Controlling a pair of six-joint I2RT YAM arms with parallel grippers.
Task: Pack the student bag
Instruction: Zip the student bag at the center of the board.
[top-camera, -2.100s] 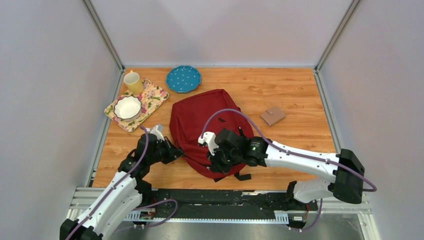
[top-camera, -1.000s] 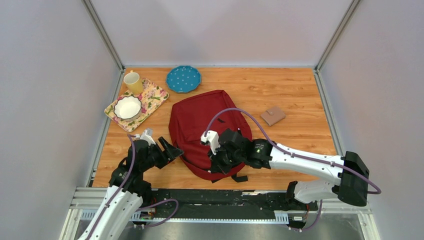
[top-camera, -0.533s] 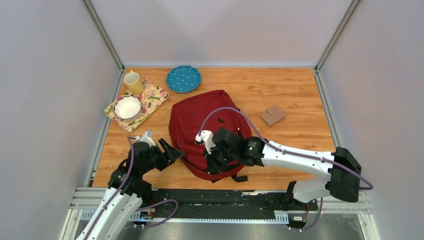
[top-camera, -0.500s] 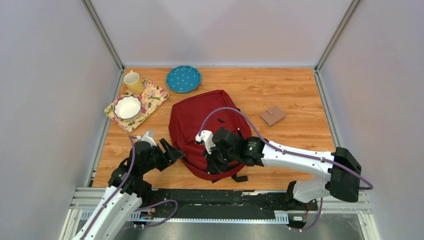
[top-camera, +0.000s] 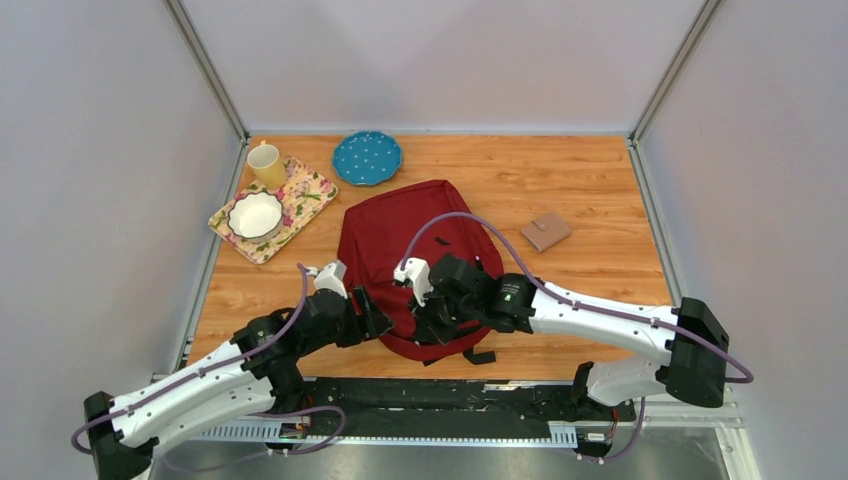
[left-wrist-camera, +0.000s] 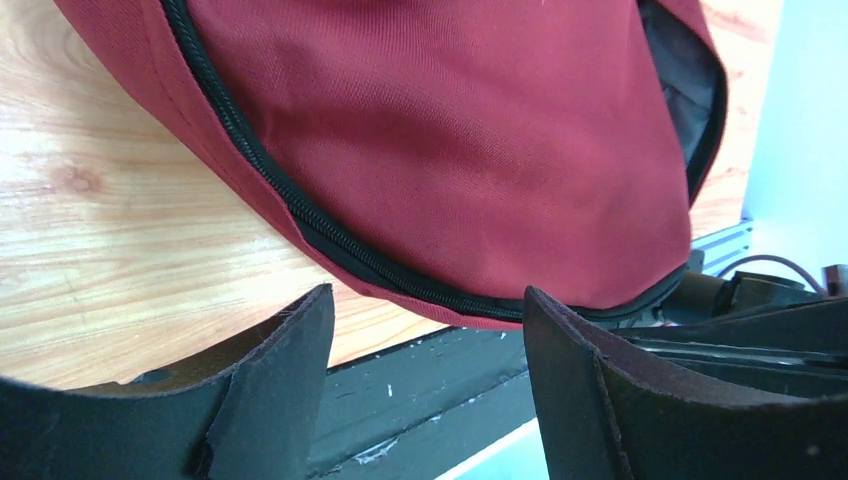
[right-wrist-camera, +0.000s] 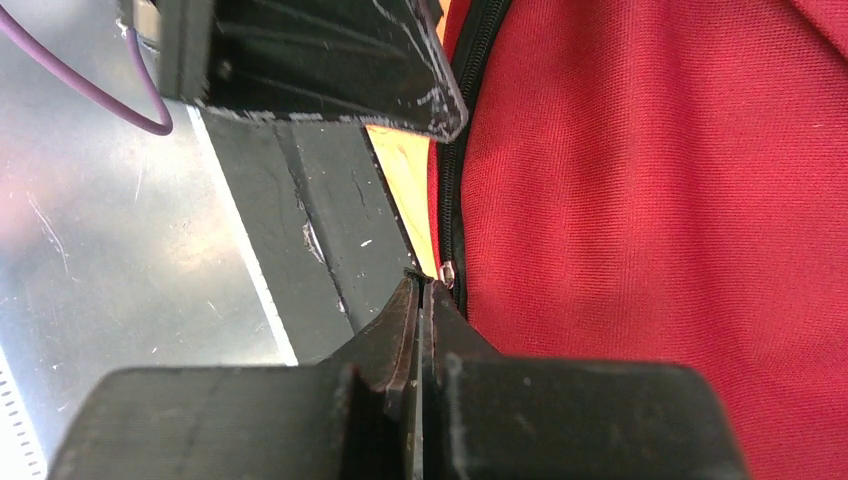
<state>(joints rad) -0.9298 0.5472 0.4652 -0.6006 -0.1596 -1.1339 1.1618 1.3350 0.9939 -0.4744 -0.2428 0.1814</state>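
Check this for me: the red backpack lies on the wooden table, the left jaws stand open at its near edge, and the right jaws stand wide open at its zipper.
Wrong on the right jaws: they are shut tight at the zipper of the backpack, as the right wrist view shows. The rest stands.

Dark red bag (top-camera: 388, 240), white-dotted teal plate (top-camera: 367, 157)

White arms (top-camera: 600, 315), black claws (top-camera: 372, 318) (top-camera: 424, 330), purple cables (top-camera: 470, 222)
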